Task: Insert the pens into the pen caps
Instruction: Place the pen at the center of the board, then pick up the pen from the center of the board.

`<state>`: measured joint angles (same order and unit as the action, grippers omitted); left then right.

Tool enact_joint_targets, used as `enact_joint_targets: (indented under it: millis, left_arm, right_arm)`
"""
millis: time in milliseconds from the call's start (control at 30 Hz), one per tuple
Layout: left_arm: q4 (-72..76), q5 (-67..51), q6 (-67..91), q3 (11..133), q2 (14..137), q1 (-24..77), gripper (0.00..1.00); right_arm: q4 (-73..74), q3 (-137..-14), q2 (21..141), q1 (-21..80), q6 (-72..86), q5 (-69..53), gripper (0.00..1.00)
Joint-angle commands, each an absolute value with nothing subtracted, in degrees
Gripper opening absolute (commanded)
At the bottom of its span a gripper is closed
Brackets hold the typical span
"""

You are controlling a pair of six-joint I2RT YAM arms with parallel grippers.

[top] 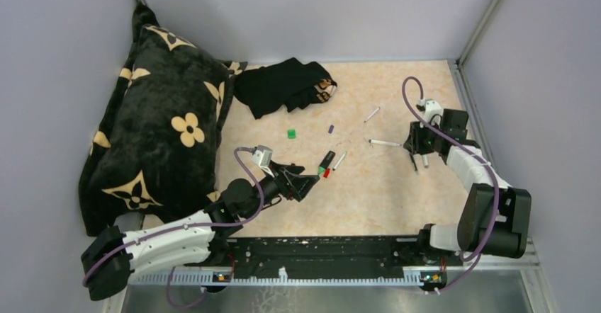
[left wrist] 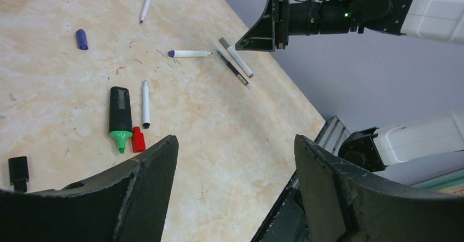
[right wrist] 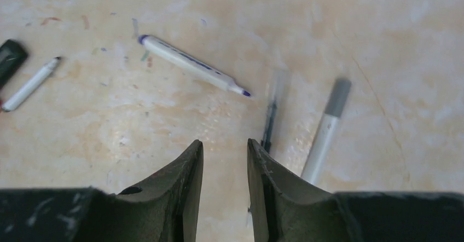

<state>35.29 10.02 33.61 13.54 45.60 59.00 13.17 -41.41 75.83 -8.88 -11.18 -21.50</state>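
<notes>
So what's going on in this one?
Nothing is held yet. The left gripper hangs open just short of the thick black green-tipped marker and small red plastic cap. The right gripper, narrowly open and empty, hovers near the thin white purple-tipped pen. A small green plastic cap and a small purple cap lie loose farther out.

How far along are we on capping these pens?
Two pens are already capped, but the purple cap, red cap and green cap lie loose. Both tools are empty, left tool near the black marker, right tool by a grey-ended pen. The other insertions remain.
</notes>
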Motion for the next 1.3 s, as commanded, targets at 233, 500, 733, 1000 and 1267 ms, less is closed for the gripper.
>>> enact_joint_targets:
  millis: [233, 500, 733, 1000, 1267]
  left_arm:
    - [32.68, 8.36, 33.50, 12.64, 44.65, 58.19, 0.94]
    - [34.21, 6.48, 35.20, 12.15, 45.94, 57.33, 0.98]
    - [33.29, 6.89, 35.70, 12.31, 46.32, 57.15, 0.98]
    - [33.69, 6.79, 35.99, 13.13, 48.51, 56.73, 0.98]
    - [34.50, 6.60, 36.22, 13.71, 50.13, 56.60, 0.98]
  right_arm:
    - [26.61, -52.34, 76.20, -6.59, -47.26, -54.77, 0.56]
    - [39.72, -63.72, 87.62, 0.79, -69.62, -44.42, 0.62]
    - [41.63, -72.09, 98.85, 3.04, -69.79, -32.35, 0.57]
    - [34.17, -67.92, 102.67, 5.94, -66.83, -22.96, 0.51]
    - [33.60, -67.24, 105.73, 6.24, -66.80, -21.17, 0.43]
